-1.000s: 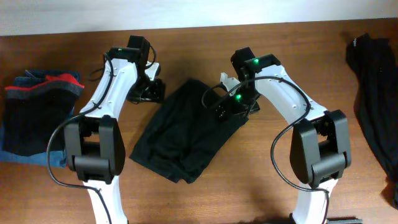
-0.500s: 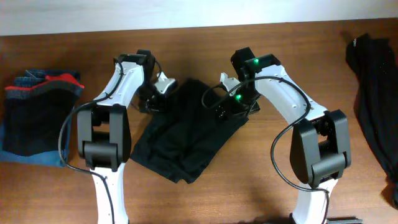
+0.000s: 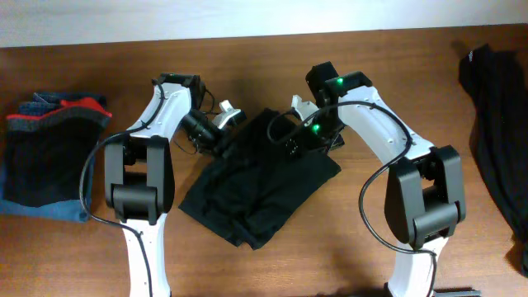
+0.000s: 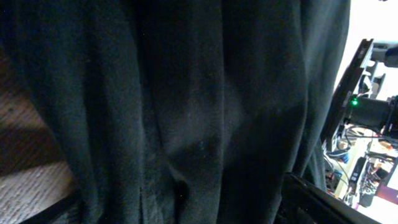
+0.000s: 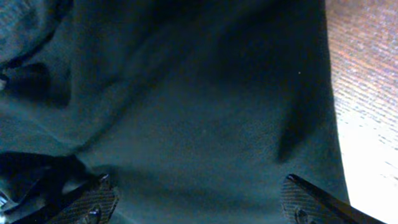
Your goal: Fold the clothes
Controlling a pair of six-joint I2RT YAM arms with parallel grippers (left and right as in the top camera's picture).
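Brown wooden table [image 3: 247, 49]; crumpled black fabric garment [image 3: 256, 181]. Left gripper [image 3: 221, 124], right gripper [image 3: 301, 147] both spread; pinch your corners evenly.

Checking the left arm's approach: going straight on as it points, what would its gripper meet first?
The black garment; it fills the wrist view ahead of the left gripper, though how near is unclear.

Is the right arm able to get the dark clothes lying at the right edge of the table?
Probably yes. The right gripper hovers above the middle black garment, and only bare table lies between it and the dark clothes.
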